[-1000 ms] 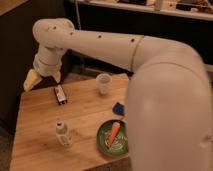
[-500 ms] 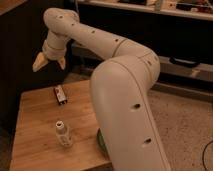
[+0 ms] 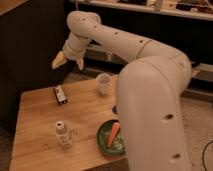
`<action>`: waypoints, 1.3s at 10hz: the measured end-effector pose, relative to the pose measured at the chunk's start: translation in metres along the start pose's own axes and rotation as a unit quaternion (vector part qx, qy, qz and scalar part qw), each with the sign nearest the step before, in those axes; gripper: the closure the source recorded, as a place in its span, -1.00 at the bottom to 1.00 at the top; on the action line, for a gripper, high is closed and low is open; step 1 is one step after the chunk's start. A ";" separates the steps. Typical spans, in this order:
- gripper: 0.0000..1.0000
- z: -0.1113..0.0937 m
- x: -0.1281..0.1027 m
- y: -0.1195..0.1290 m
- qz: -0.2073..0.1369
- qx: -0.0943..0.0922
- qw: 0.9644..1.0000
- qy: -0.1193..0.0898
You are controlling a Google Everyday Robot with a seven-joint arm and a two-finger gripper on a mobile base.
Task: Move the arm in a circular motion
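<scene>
White arm (image 3: 150, 75), gripper (image 3: 69, 62) above table (image 3: 35, 125), one cup (image 3: 103, 83)

The glossy white arm (image 3: 150, 100) arches over the table (image 3: 35, 135), cream-yellow jaws spread apart near its far edge.

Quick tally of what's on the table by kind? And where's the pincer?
Cup: 1
Small bottle: 1
Dark bar-shaped item: 1
Green plate: 1
Carrot (on the plate): 1
Blue item: 1
Total: 6
The pincer is in the air up-left of the cup, open and holding nothing.
</scene>
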 end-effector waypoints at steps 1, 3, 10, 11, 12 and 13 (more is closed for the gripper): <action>-0.60 -0.017 0.016 -0.023 0.019 0.011 1.000 -0.010; -0.60 -0.041 0.044 -0.050 0.039 0.029 0.999 -0.023; -0.60 -0.115 0.177 -0.093 0.026 0.061 0.996 -0.051; -0.60 -0.114 0.190 -0.086 0.009 0.058 0.997 -0.044; -0.60 -0.111 0.196 -0.079 -0.005 0.056 0.998 -0.037; -0.60 -0.106 0.202 -0.067 -0.021 0.052 0.998 -0.029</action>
